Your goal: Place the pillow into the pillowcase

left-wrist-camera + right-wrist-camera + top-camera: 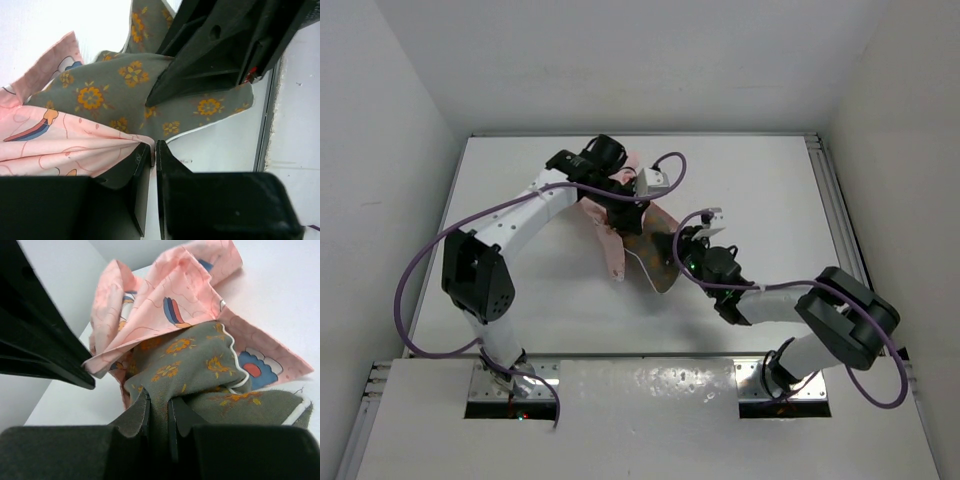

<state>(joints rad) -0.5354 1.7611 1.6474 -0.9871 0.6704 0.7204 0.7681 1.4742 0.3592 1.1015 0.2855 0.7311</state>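
The pillow [657, 258] is olive-grey cloth with orange flowers and white piping, partly inside the pink printed pillowcase [611, 243] at mid table. My left gripper [623, 197] is shut on the pillowcase's pink edge [75, 150], which is pinched between the jaws [154, 150]. My right gripper [683, 247] is shut on a fold of the pillow [200, 360], seen between its jaws [159, 407]. The pillowcase [165, 300] is bunched up above and around the pillow. The pillow [125, 85] also shows in the left wrist view, below the right gripper's dark fingers [215, 55].
The white table [520, 290] has walls on three sides and a metal rail [835, 200] along its right edge. A dark finger of the left gripper [40, 350] shows at the left of the right wrist view.
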